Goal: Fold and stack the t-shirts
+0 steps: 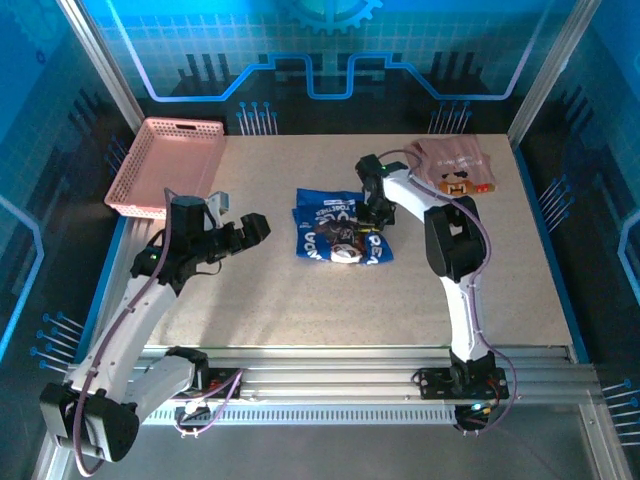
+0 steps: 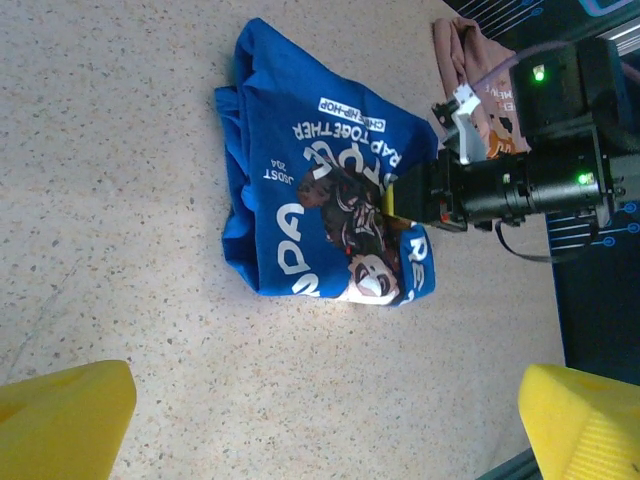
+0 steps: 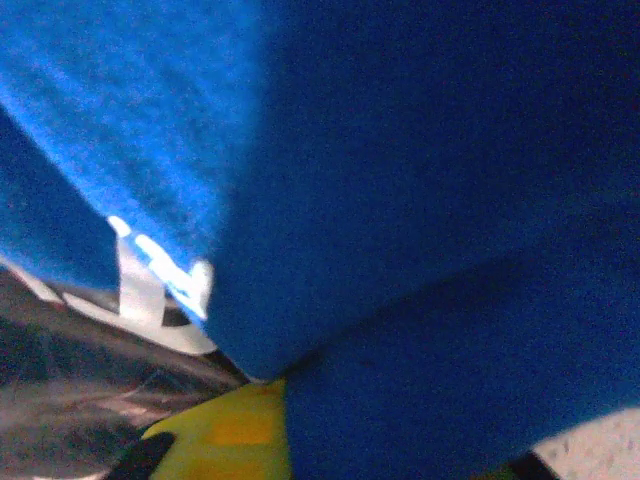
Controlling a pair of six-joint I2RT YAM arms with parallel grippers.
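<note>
Now the speckled beige bench [image 1: 300, 300] carries everything. The pink plastic lattice basket [image 1: 160, 165] sits at its far left corner, overhanging the left edge. The royal-blue cloth t-shirt with the white-and-dark print [image 1: 315, 240] lies near the bench's middle, a little toward the far edge. It is a rumpled, half-folded bundle, print up. The pale pink cloth t-shirt with a small brown-orange print [image 1: 455, 168] is bunched at the far right corner, untouched.

I judge I'm mid-fold on the blue shirt. The right jaws are down at its right edge and look pinched on a fold of blue cloth, which presses against the yellow pad in the right wrist view. The left jaws are spread wide, hovering apart from the shirt on its left.

Next I'd drag the shirt by that edge toward the far right, turning it, with the left jaws staying clear.
</note>
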